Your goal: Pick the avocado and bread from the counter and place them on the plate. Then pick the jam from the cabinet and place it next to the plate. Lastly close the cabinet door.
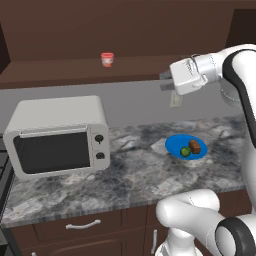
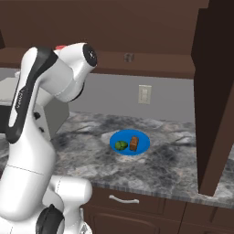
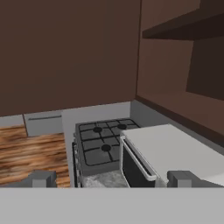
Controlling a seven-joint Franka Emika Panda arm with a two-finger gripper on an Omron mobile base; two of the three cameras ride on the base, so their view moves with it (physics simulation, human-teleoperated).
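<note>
The small red-lidded, pinkish jam jar (image 1: 107, 59) stands on the dark brown cabinet's inner shelf (image 1: 60, 70). The round green avocado (image 1: 185, 151) and brown bread loaf (image 1: 195, 146) lie on the flat blue plate (image 1: 175, 145) on the marbled worktop (image 1: 135, 175). The empty hand (image 1: 165, 81) hovers above, fingers wide apart.

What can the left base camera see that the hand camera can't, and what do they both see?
Left base view alone: the jam on the cabinet shelf, and the blue plate holding the avocado and bread. Hand view alone: a wooden floor. Both: a stove, the microwave and the open gripper.
</note>
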